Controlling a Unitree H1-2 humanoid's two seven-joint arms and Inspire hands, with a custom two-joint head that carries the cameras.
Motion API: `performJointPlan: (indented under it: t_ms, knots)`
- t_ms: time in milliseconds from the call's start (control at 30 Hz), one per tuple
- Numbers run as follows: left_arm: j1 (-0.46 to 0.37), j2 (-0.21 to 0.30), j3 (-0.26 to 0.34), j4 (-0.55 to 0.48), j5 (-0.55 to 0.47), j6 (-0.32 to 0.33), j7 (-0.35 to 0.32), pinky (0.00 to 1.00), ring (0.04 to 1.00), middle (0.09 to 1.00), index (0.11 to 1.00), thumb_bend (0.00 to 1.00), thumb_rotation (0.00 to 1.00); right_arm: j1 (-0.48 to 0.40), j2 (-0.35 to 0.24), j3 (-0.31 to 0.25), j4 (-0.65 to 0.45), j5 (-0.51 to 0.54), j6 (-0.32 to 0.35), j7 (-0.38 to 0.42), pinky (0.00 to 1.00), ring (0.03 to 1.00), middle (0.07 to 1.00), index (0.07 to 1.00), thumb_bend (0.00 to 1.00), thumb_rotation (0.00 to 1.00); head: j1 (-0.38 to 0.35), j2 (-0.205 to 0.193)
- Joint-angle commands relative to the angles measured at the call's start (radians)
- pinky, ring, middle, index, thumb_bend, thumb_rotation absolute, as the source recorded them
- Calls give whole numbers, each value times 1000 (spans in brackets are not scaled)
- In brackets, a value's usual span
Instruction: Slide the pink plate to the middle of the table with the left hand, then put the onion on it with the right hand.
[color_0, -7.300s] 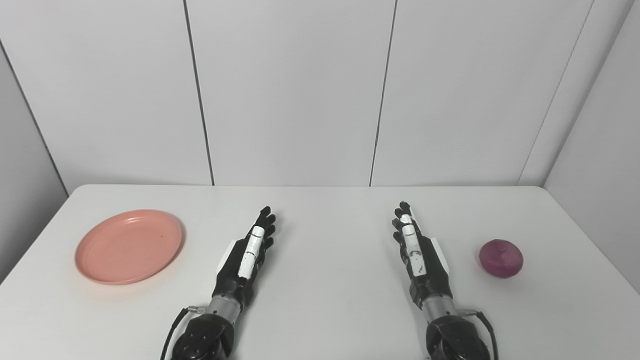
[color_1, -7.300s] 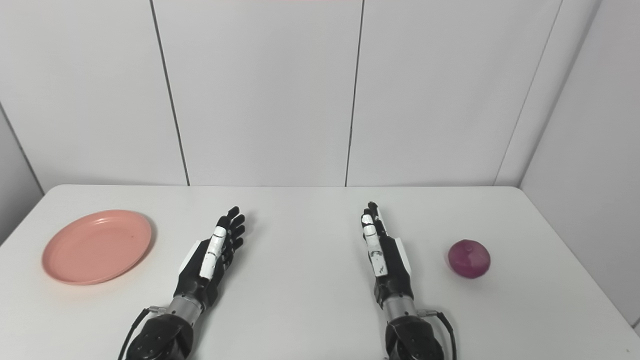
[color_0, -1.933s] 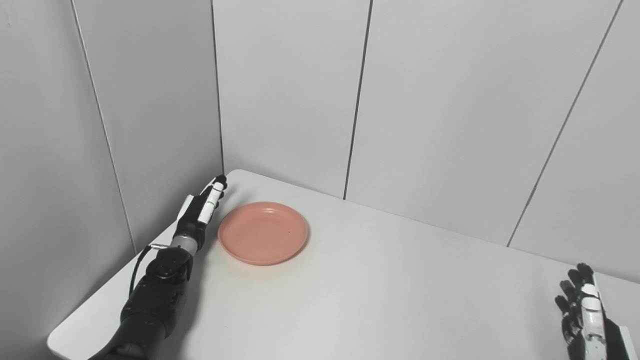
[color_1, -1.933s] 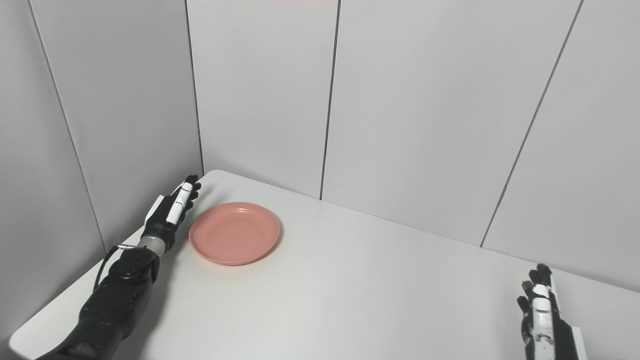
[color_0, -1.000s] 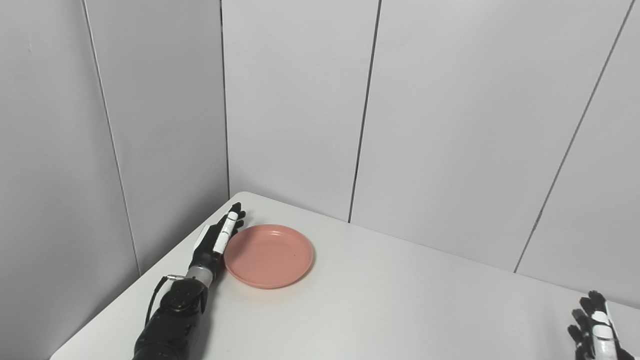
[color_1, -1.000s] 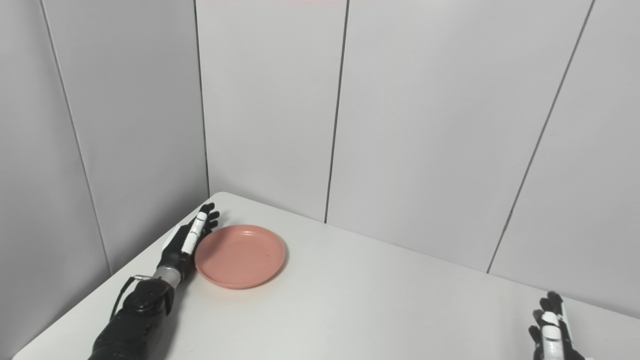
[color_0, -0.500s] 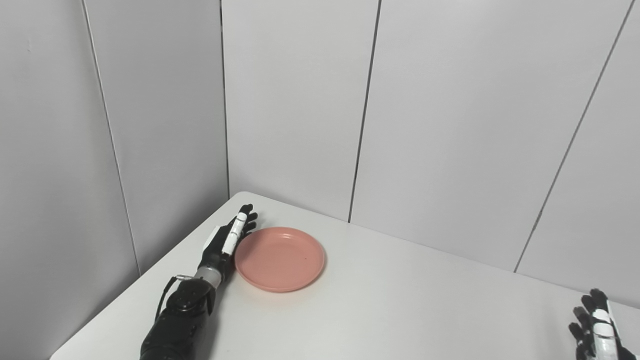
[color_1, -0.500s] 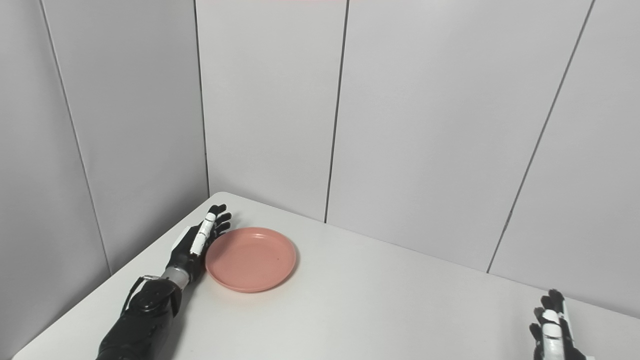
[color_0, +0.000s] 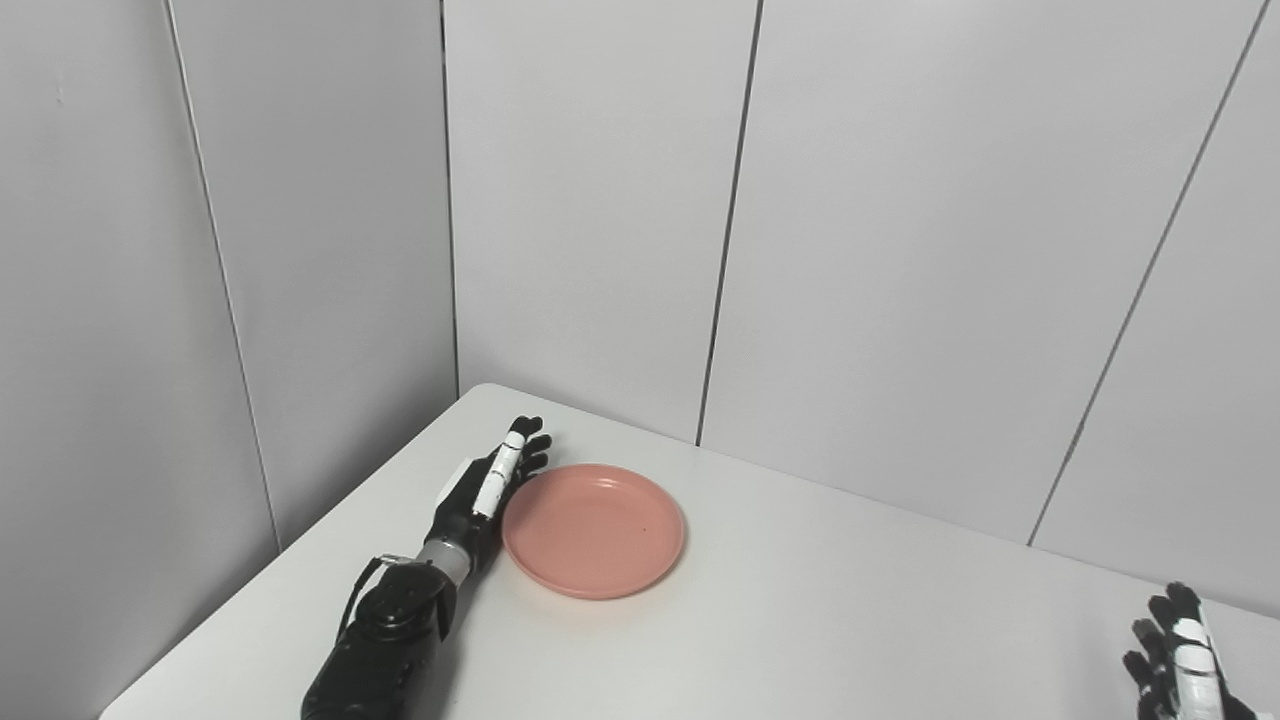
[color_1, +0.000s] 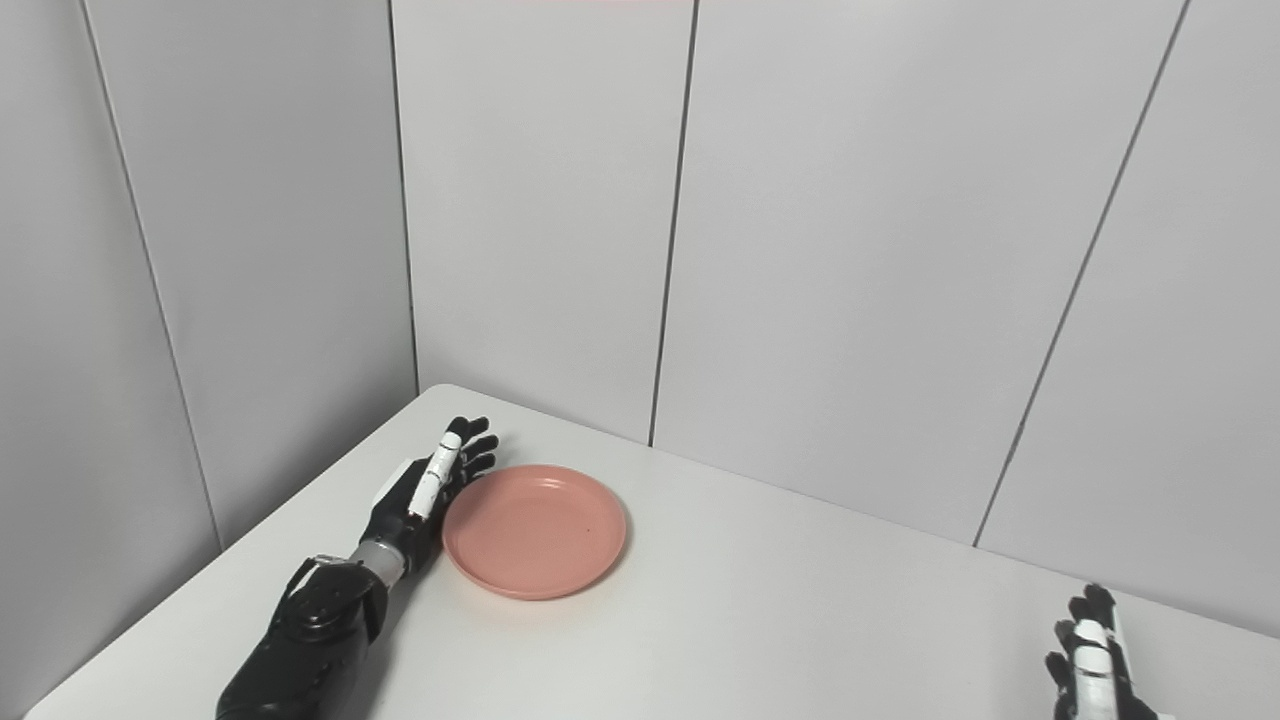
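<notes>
Pushing the pink plate along the table toward its middle.

Pressing flat against the rim at nine o'clock, left hand open, fingers straight, holding nothing. Waiting at five o'clock, well apart, right hand apparently open and partly cropped. Nothing blocking the path; onion out of view.

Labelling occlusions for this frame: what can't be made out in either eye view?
- Onion: in neither view; the head is turned toward the table's left corner.
- Right hand: cut off by the bottom edge in both views, only the fingers show, apart.
- Left hand: its palm side faces the round pink plastic plate, so contact with the rim cannot be confirmed.
- White table: right part out of frame.
</notes>
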Motion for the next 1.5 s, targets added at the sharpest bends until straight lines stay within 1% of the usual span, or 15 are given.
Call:
performJointPlan:
  t_ms: [0,133,467,600,633,667,733,767,900,1000,1100,1133,1233,1367,1467]
  knots:
    - [-52,9,-11,-24,4,-8,-14,940,936,925,914,651,1000,-43,-7,-4,3,10,-45,14,1000,1000,1000,1000,153,1000,-5,5]
    - [-57,-3,-28,-10,7,-5,-16,939,933,925,910,643,1000,-48,-17,-12,43,21,-88,24,1000,1000,1000,1000,166,1000,-12,11]
    - [-46,-38,-52,-15,9,-7,-16,923,924,919,910,646,1000,-58,-22,-21,110,25,-155,34,1000,1000,1000,1000,282,1000,-44,32]
    - [-54,-55,-54,-1,6,-13,-22,919,919,914,905,651,1000,-62,-24,-19,141,25,-187,38,1000,1000,1000,1000,341,1000,-76,36]
    - [-56,-60,-55,0,4,-12,-26,920,919,913,905,651,1000,-64,-24,-19,152,22,-198,38,1000,1000,1000,1000,349,1000,-96,41]
    - [-57,-63,-56,0,2,-11,-29,924,921,914,906,643,1000,-65,-24,-19,160,20,-207,38,1000,1000,1000,1000,366,1000,-96,41]
    - [-66,-70,-60,23,-4,-28,-48,934,932,923,911,635,1000,-69,-26,-17,184,14,-227,40,1000,1000,1000,1000,397,1000,-125,50]
    - [-69,-72,-63,30,-4,-35,-55,937,939,930,916,636,1000,-69,-26,-16,191,15,-231,42,1000,1000,1000,1000,419,1000,-128,51]
    - [-71,-76,-75,32,6,-34,-60,925,934,928,916,646,1000,-69,-19,-10,201,10,-241,39,1000,1000,1000,1000,433,1000,-160,60]
    - [-78,-84,-80,45,-5,-40,-77,934,940,934,921,657,1000,-77,-16,-7,229,13,-259,43,1000,1000,1000,1000,462,991,-195,76]
    - [-83,-91,-86,51,-8,-42,-83,932,938,933,918,664,1000,-85,-17,0,253,-1,-284,43,1000,1000,1000,1000,463,999,-210,83]
    - [-82,-94,-92,50,-6,-42,-84,932,938,933,918,664,1000,-85,-18,4,254,-19,-288,34,1000,1000,1000,1000,463,999,-229,90]
    - [-80,-106,-104,51,-7,-44,-85,928,930,926,915,665,1000,-84,-15,6,255,-38,-291,20,1000,984,992,1000,456,993,-252,99]
    - [-86,-119,-115,70,-6,-56,-82,911,918,913,901,670,1000,-89,-12,9,260,-56,-287,10,1000,983,986,1000,481,991,-271,112]
    - [-84,-129,-129,61,4,-52,-75,912,917,910,899,686,1000,-92,-8,12,258,-64,-280,5,1000,986,986,1000,492,984,-277,117]
